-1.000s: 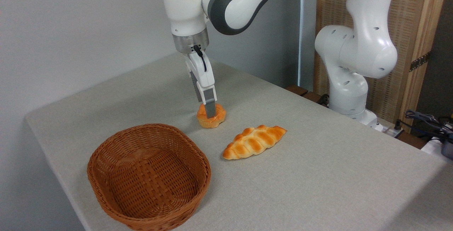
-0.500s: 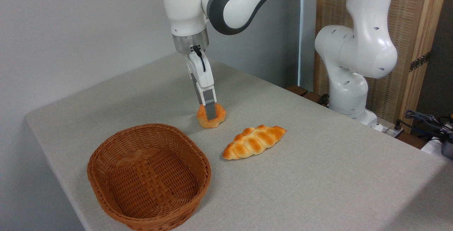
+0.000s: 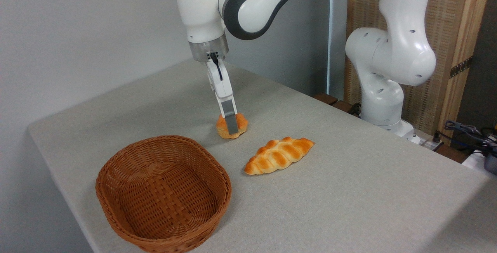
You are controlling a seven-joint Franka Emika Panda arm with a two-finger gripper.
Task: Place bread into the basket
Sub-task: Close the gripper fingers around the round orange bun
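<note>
A: Grey table [image 3: 349,191] status?
B: Pincer [image 3: 232,128] straddles bread [image 3: 231,126] at its middle, beyond the empty basket [image 3: 163,194].
A: Handling?
B: Likely light, soft; grip gently.

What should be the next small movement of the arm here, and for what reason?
Probably close the fingers. The end effector looks open around the small bun, which sits at table level, and the basket stands empty nearer the camera, so the bun needs gripping before it can clear its rim.
</note>
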